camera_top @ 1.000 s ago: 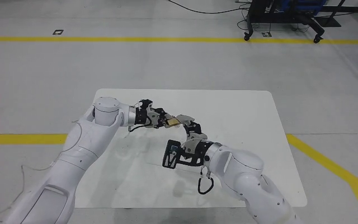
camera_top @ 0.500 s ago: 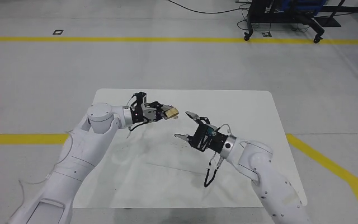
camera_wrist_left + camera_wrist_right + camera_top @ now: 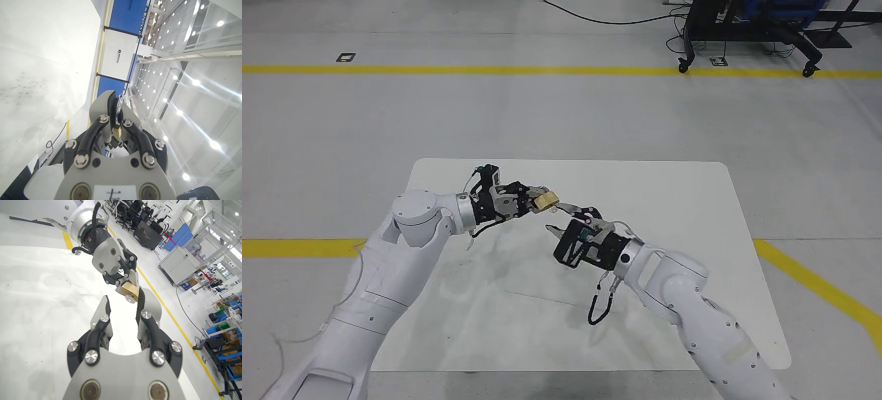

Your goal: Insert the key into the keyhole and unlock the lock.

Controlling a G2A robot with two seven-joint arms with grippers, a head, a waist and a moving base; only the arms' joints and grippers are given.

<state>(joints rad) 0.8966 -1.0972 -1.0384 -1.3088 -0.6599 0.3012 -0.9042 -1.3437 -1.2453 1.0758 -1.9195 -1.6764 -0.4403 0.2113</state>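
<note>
The left gripper (image 3: 535,200) is held above the table (image 3: 692,200), its jaws clenched on the brass lock (image 3: 547,201). In the left wrist view the lock (image 3: 117,132) sits between the very tips of the two fingers, pressed on both flat sides. Its shackle shows between the fingertips. The free end of the lock points out past the fingertips, and the silver key (image 3: 130,298) sticks out of that end, its blade already in the keyhole and only its round head showing. The key (image 3: 120,103) is held by the lock alone. Just beyond it is the right gripper (image 3: 122,293), facing the left one with its jaws about half open and closing. The head of the key lies in the gap between these jaws, well apart from one finger and just beside the ribbed pad (image 3: 139,306) of the other. Whether it touches that pad cannot be told. In the top view the two grippers meet nearly tip to tip over the middle of the table, both off its surface.
</note>
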